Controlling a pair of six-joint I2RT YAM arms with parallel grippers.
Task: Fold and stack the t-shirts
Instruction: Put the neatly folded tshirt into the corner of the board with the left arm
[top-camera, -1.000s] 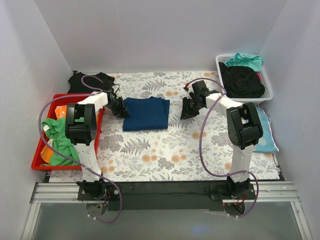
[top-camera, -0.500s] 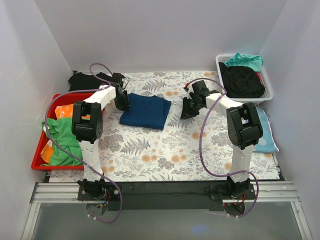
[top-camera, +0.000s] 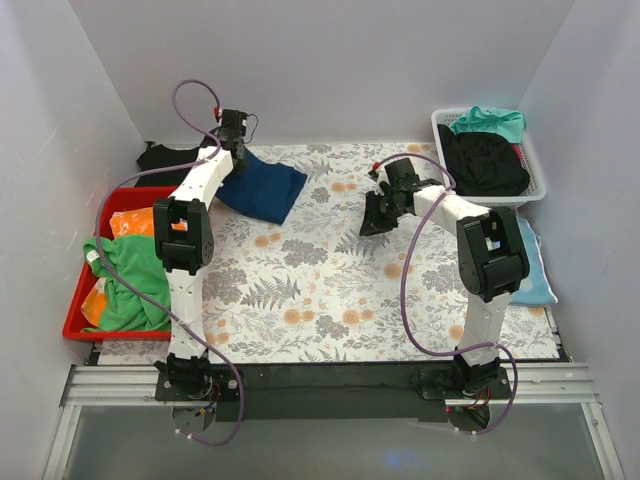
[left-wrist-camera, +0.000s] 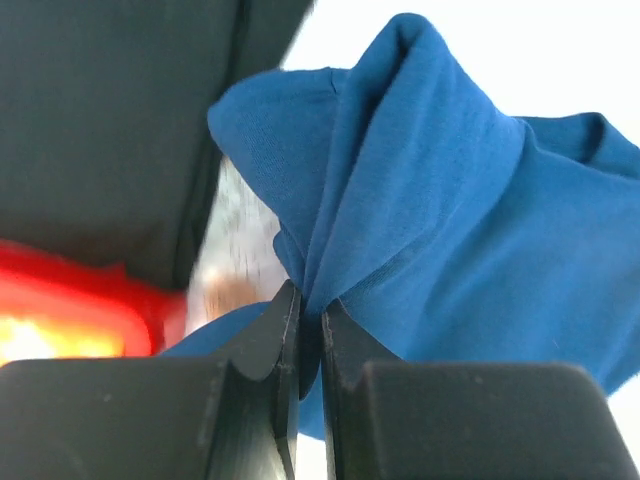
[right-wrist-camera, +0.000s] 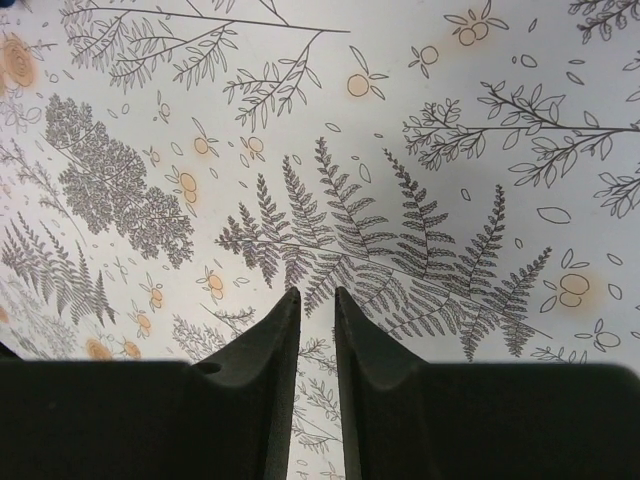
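Observation:
My left gripper (top-camera: 238, 158) is shut on an edge of the folded navy blue t-shirt (top-camera: 262, 186) and holds it at the back left of the table. The shirt hangs part lifted next to a black t-shirt (top-camera: 165, 158) lying by the back wall. In the left wrist view the jaws (left-wrist-camera: 311, 300) pinch a bunched fold of the navy cloth (left-wrist-camera: 430, 200), with the black t-shirt (left-wrist-camera: 110, 130) behind. My right gripper (top-camera: 376, 214) is shut and empty, low over the floral tablecloth (right-wrist-camera: 420, 130) at centre right; it also shows in the right wrist view (right-wrist-camera: 316, 295).
A white basket (top-camera: 533, 160) at the back right holds a black shirt (top-camera: 485, 162) and a teal shirt (top-camera: 490, 122). A red tray (top-camera: 82, 300) at the left holds green and orange cloths. A pale blue cloth (top-camera: 532, 265) lies at the right edge.
My left gripper has carried the navy t-shirt from the middle of the table back and left, toward the black t-shirt. The right arm has not moved.

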